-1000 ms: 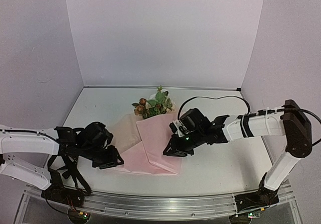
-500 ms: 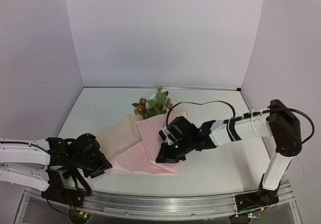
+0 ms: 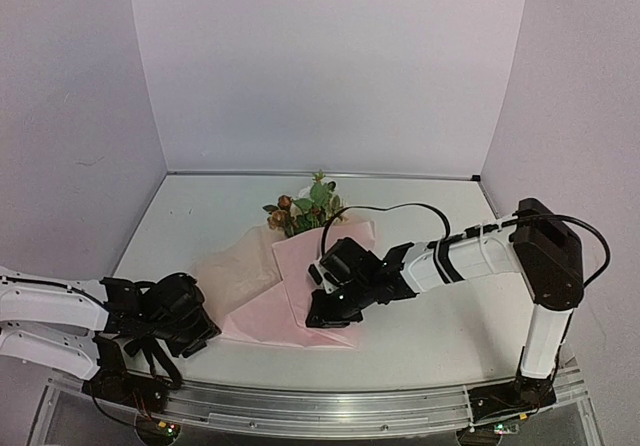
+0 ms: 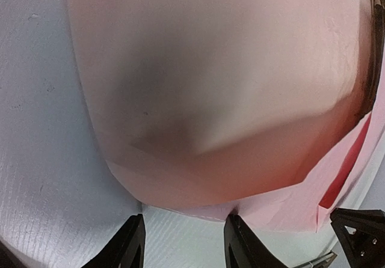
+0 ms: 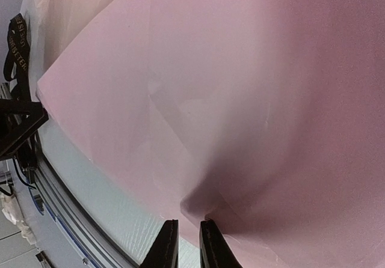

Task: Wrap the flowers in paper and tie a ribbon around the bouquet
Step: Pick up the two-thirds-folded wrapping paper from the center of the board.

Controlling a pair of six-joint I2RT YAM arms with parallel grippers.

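The flowers (image 3: 305,209), rusty-orange and cream roses with green leaves, lie at the far end of the pale pink paper (image 3: 262,311). The paper is folded over their stems, which are hidden. My right gripper (image 3: 318,316) is low over the paper's near edge. In the right wrist view its jaws (image 5: 187,244) are nearly together, with a pucker of paper (image 5: 198,205) raised at the tips. My left gripper (image 3: 205,328) is left of the paper, open (image 4: 185,244) over bare table, and the paper's edge (image 4: 198,211) lies just beyond its fingertips (image 4: 240,241). The black lettered ribbon (image 5: 17,48) lies past the paper's left corner.
The metal rail (image 3: 320,406) runs along the table's near edge, close behind both grippers. White walls close in the back and both sides. The bare table (image 3: 440,336) stretches right of the paper.
My left gripper pulled back left off the paper and opened wider, and the paper's left flap spread flatter. My right gripper slid left along the paper's near edge.
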